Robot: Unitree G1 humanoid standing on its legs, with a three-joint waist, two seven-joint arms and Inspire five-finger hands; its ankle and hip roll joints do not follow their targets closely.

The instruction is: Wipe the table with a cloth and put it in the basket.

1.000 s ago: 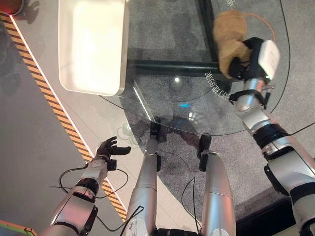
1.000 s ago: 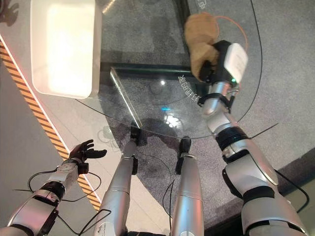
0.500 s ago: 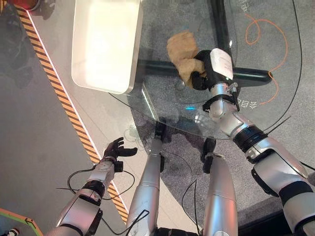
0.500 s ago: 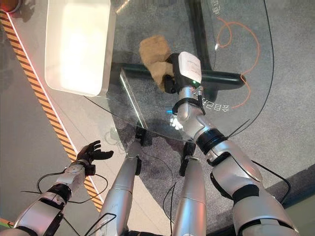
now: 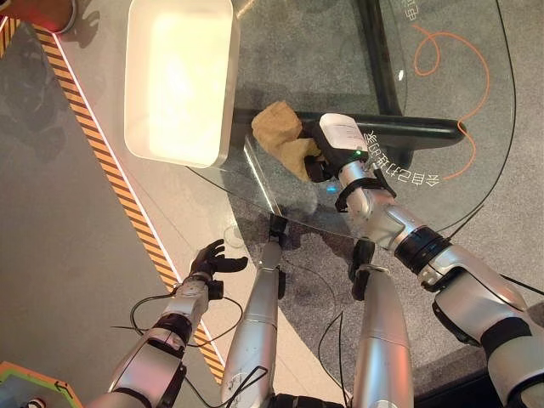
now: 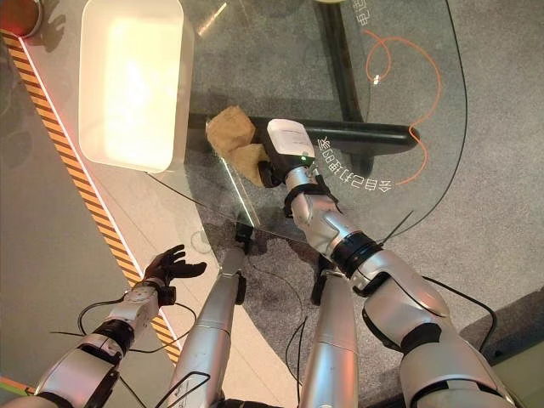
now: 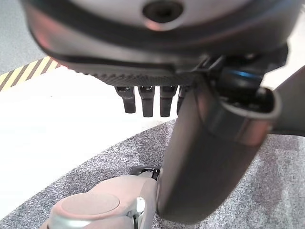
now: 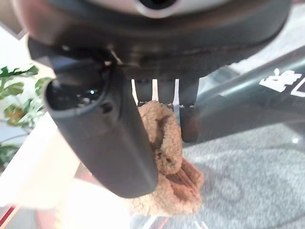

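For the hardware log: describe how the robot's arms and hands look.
Both arms are silver-grey with black bands at the joints. The left hand has dark fingers. The right hand is dark with a white cover bearing a small green light.

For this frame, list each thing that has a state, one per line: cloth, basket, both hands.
cloth: bunched, on the glass table, gripped by the right hand
basket: upright at the table's left edge, nothing inside
right hand: shut on the cloth
left hand: open, idle, low beside the table
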